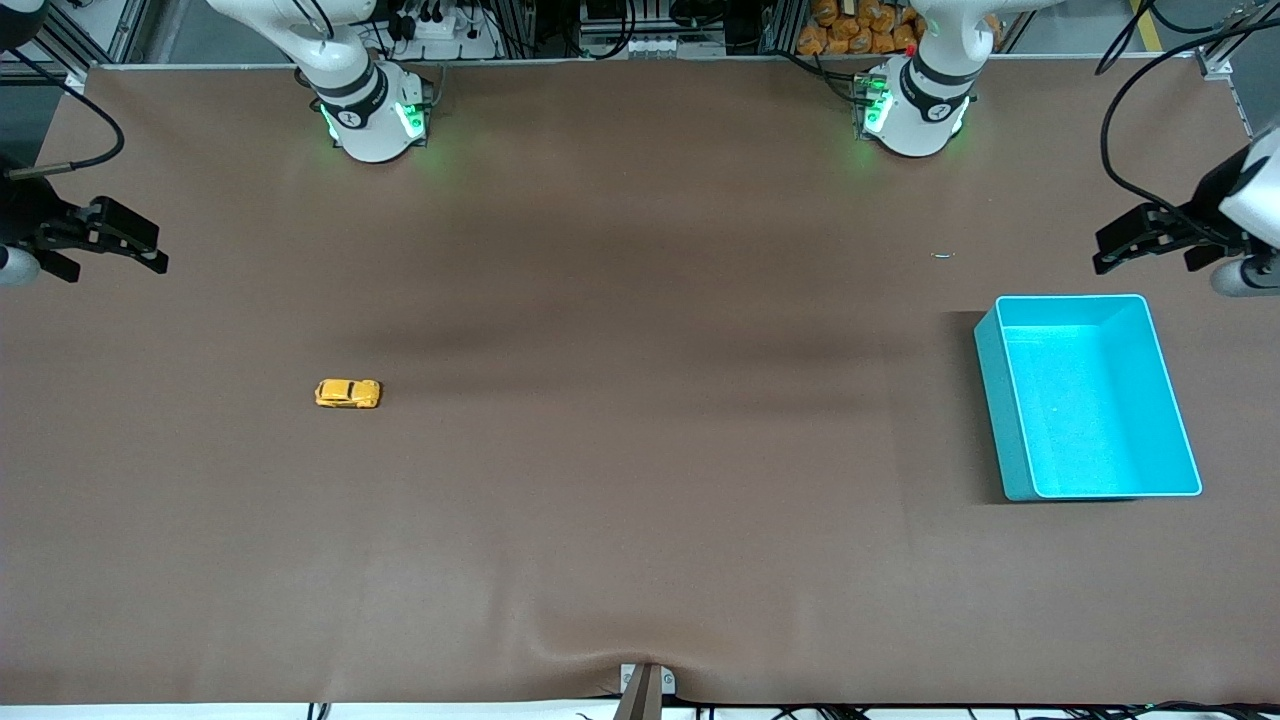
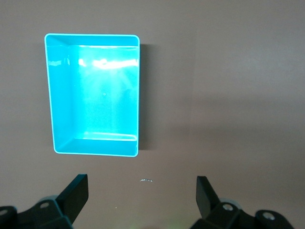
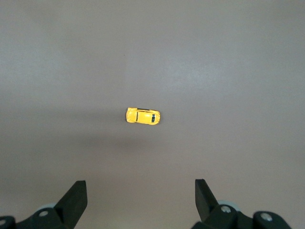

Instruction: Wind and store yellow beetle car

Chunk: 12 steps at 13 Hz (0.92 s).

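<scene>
The right hand [image 1: 135,250] hung with its fingers spread wide and empty over the surface [image 1: 640,500], toward the right arm's end of it. The yellow beetle car [image 1: 348,393] sat on its wheels on the surface, well apart from that hand. The left hand [image 1: 1125,245], also spread wide and empty, was moving above the surface near the turquoise bin [image 1: 1012,420], which stood well apart from the car toward the left arm's end.
</scene>
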{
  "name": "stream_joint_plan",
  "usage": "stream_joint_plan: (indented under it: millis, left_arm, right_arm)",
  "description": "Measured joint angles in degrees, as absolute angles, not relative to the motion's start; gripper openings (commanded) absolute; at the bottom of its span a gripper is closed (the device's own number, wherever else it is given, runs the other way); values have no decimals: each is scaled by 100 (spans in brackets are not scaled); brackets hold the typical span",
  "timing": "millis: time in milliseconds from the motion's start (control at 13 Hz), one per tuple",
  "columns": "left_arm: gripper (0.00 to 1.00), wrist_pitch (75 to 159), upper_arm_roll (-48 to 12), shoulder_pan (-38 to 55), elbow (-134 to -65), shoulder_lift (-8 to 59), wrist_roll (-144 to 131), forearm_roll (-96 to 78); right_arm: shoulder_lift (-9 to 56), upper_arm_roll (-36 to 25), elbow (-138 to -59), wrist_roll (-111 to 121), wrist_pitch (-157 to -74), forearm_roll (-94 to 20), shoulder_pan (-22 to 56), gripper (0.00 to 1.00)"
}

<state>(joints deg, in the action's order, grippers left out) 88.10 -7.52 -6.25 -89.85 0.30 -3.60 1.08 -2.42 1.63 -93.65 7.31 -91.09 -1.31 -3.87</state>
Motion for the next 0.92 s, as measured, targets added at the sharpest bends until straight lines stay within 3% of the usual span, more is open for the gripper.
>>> stream_joint_plan:
  millis: [923]
  left_arm:
    - [100,8810,-755,-761,-8975,29,-352,108]
  right_arm:
    - [-234,162,-9366,730,-9216,-131,-387,100]
